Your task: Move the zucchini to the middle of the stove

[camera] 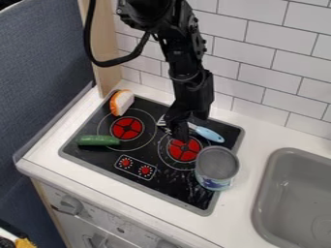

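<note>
The zucchini (98, 140) is seen lying on its side near the left edge of the stove (178, 189), beside the left burner (127, 128). The gripper (182, 127) is held over the area by the right burner (184, 149), well apart from the zucchini; its jaws are spread wide.

The zucchini is judged to be light and fairly stiff, perhaps a toy, so little force should be needed and crushing is hardly to be feared. Its rounded, smooth-looking skin may prove slippery, and on the glossy stove top it could be rolled away by an off-centre touch. It is best taken at mid-length, with the jaws set across its narrow width, one on each long side. If it is gripped near an end, the free end may be tipped or swung. A gentle, level release is called for, so that rolling is avoided.
</note>
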`<move>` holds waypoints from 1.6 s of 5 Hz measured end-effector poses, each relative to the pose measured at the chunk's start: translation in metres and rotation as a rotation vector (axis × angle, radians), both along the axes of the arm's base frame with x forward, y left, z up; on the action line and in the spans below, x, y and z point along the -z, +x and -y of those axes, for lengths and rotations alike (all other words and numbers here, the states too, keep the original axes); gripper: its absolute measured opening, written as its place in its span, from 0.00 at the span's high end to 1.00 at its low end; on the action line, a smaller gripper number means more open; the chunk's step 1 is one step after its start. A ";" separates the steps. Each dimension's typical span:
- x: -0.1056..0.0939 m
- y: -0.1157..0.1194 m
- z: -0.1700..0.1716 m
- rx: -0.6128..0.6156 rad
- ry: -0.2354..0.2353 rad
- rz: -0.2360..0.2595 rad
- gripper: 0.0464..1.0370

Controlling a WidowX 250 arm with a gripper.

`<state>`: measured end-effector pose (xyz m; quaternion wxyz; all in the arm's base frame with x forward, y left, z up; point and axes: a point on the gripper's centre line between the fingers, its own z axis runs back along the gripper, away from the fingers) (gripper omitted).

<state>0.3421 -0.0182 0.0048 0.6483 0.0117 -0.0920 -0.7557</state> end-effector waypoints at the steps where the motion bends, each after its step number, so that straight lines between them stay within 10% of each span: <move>1: 0.011 -0.004 -0.001 0.008 0.008 -0.029 0.04; 3: 0.022 -0.009 -0.042 0.246 0.248 0.011 0.04; 5: 0.023 -0.022 -0.091 0.557 0.370 0.032 0.04; 7: 0.023 -0.028 -0.124 0.330 0.382 0.128 0.04; 8: 0.031 -0.034 -0.129 0.220 0.338 0.095 0.04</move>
